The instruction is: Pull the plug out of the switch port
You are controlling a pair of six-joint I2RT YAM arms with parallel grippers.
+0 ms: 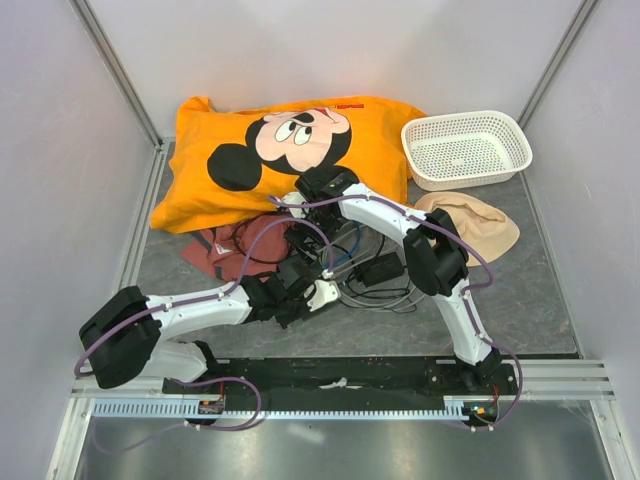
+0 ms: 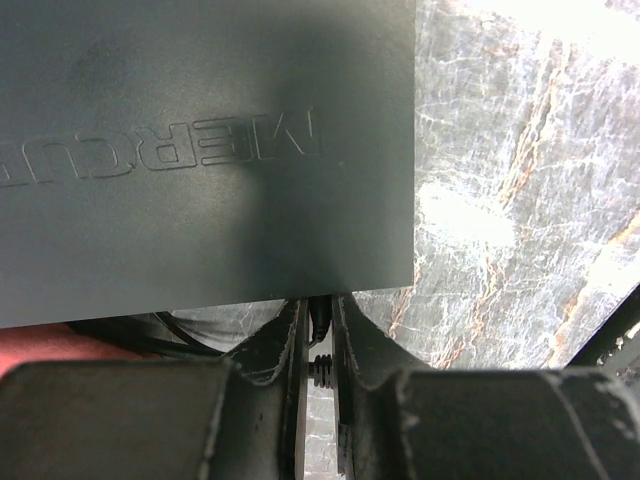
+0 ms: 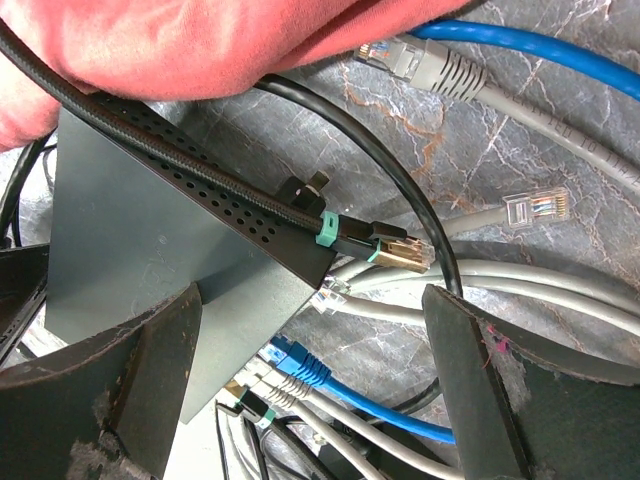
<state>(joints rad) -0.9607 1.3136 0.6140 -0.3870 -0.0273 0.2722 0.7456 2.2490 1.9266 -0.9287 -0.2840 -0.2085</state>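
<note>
- "MERCU" is seen embossed, upside down, on the flat dark grey switch (image 2: 200, 150); the remaining letters are cut off by the frame edge.
- A Mickey Mouse face is printed on the orange cushion (image 1: 370, 130) at the far side.
- The left gripper (image 2: 318, 305) is nearly closed, pinched on a thin black plug (image 2: 319, 325) at the switch's edge; the switch port is hidden there.
- The right gripper (image 3: 310, 290) is held wide open, set astride the switch's corner and the cables (image 3: 520, 290), with nothing gripped.
- The switch is found mid-table, between both arms.
</note>
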